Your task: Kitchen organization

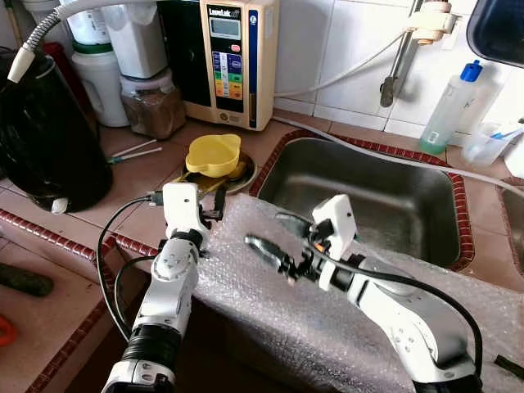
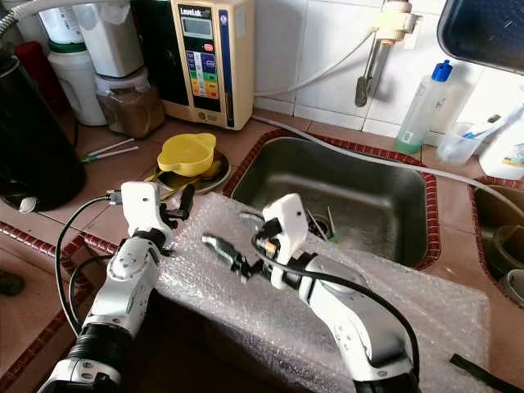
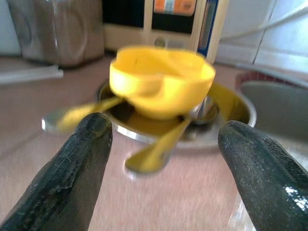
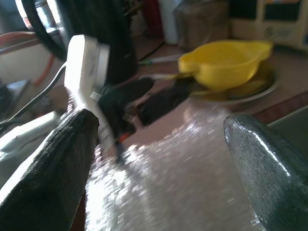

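- Yellow bowl (image 1: 214,154) sits on a shallow metal dish (image 1: 242,178) on the tiled counter (image 1: 143,176), just left of the steel sink (image 1: 368,196).
- Yellow utensils (image 3: 154,151) lie in the dish under the bowl, handles poking out over its rim; blurred in the left wrist view.
- Left gripper (image 1: 212,199) is low over the counter edge, just short of the dish, pointing at the bowl. Fingers (image 3: 72,168) spread wide, nothing between them; bowl framed in the gap.
- Right gripper (image 1: 278,239) hovers above the sheet of bubble wrap (image 1: 327,319) draped over the counter front, aimed across toward the left arm. Fingers (image 4: 53,173) wide apart, nothing held.
- Behind the bowl: a beige water appliance (image 1: 237,61) with a coloured button panel, against the white tile wall.
- To its left, a jar of brown contents (image 1: 152,102), white containers (image 1: 135,37), and a large black kettle-like vessel (image 1: 45,135).
- Two thin sticks (image 1: 135,151) lie on the counter left of the bowl.
- Beyond the sink: a clear bottle with blue cap (image 1: 449,106) and a wall tap (image 1: 401,49).
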You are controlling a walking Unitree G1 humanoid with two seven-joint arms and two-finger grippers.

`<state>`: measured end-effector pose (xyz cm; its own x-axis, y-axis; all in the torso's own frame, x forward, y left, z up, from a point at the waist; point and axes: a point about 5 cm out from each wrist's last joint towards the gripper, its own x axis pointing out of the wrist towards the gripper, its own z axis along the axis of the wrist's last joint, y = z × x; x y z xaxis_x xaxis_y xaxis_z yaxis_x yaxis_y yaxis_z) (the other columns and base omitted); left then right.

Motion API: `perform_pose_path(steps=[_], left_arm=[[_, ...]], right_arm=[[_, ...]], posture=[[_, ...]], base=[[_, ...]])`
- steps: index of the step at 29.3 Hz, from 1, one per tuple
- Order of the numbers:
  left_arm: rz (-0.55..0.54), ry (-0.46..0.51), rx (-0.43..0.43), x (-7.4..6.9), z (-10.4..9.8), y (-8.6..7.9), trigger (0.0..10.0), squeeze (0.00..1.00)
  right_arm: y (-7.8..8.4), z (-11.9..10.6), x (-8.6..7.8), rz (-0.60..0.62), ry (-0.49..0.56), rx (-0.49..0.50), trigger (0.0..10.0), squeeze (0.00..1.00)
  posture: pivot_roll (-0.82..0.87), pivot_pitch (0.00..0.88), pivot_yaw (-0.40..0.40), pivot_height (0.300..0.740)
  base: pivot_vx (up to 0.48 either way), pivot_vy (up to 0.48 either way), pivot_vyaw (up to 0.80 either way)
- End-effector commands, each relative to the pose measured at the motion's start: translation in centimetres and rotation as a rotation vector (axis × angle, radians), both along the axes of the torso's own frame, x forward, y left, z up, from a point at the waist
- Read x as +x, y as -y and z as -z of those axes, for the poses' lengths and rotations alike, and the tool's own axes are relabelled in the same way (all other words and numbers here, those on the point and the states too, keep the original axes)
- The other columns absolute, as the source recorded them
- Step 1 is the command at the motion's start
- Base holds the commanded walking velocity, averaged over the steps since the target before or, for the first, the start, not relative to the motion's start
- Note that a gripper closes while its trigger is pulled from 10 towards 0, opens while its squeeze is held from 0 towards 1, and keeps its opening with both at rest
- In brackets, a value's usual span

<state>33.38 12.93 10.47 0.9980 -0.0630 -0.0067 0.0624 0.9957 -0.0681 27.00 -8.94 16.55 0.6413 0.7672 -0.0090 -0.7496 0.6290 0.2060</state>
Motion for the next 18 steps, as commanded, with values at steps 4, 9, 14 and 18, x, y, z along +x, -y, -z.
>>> perform_pose_path(steps=[4, 9, 14, 18], left_arm=[[-0.009, -0.039, -0.044, 0.0, 0.6, 0.0, 10.0, 0.00], [-0.011, -0.048, -0.059, 0.3, 0.6, 0.0, 10.0, 0.00], [-0.007, -0.054, -0.064, 0.7, 0.6, 0.0, 10.0, 0.00], [-0.006, -0.055, -0.071, 1.0, 0.5, 0.0, 10.0, 0.00]], right_arm=[[0.5, 0.1, 0.1, 0.030, 0.002, -0.017, 10.0, 0.00], [0.5, 0.3, 0.0, 0.038, -0.003, -0.022, 10.0, 0.00], [0.5, 0.5, 0.0, 0.035, -0.007, -0.030, 10.0, 0.00], [0.4, 0.5, -0.1, 0.030, -0.008, -0.031, 10.0, 0.00]], posture=[[-0.04, 0.000, 0.013, 0.740], [-0.05, 0.000, 0.009, 0.740], [-0.05, 0.000, 0.007, 0.740], [-0.05, 0.000, 0.007, 0.740]], base=[[0.000, 0.000, 0.00], [0.000, 0.000, 0.00], [0.000, 0.000, 0.00], [0.000, 0.000, 0.00]])
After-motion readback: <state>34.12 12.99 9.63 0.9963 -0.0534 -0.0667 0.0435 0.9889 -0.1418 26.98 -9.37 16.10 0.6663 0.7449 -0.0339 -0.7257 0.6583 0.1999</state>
